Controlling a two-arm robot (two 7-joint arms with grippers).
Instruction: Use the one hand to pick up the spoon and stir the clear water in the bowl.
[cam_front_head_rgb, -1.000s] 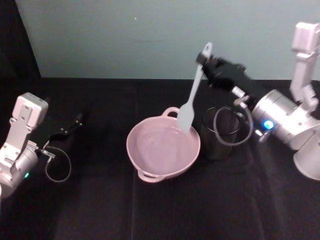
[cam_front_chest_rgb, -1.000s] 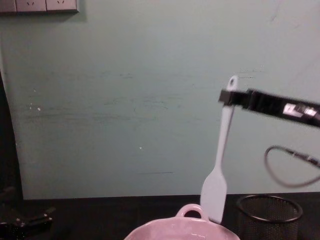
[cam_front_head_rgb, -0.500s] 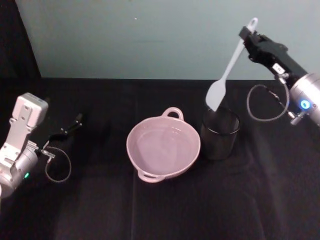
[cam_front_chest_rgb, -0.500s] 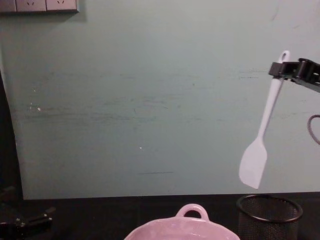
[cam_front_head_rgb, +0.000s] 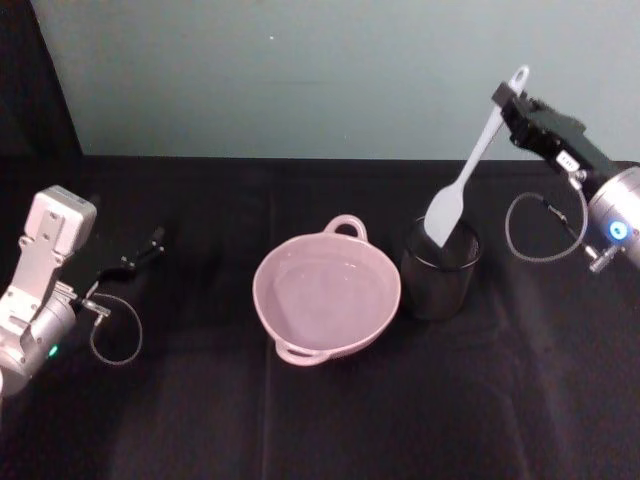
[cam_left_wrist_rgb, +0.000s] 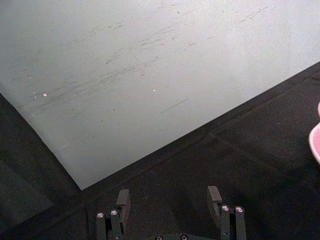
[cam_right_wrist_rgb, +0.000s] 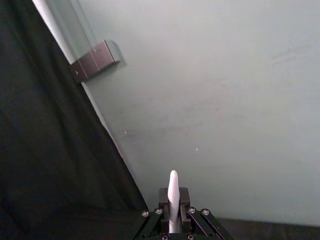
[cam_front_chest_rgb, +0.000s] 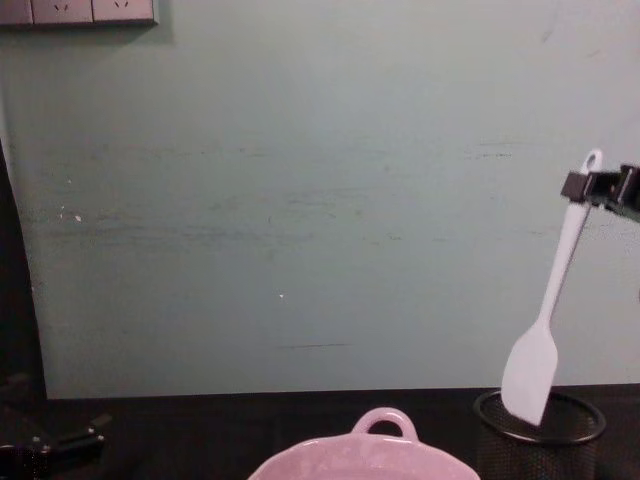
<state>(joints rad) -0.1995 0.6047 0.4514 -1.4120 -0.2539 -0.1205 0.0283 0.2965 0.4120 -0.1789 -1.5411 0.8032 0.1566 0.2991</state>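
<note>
Slim white spoon (cam_front_head_rgb: 468, 167) over mesh cup (cam_front_head_rgb: 439, 268)

right tool (cam_front_head_rgb: 508, 102): raised at far right, clamped shut | left tool (cam_front_head_rgb: 140, 250): parked low, fingers apart

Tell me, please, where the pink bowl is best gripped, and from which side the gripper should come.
Probably the rim's small loop handle, on the bowl's far side, approached from above. It stands clear of the rim, while the wall is wide and smooth. The mesh cup crowds the right side, where the right gripper holds the spoon.
</note>
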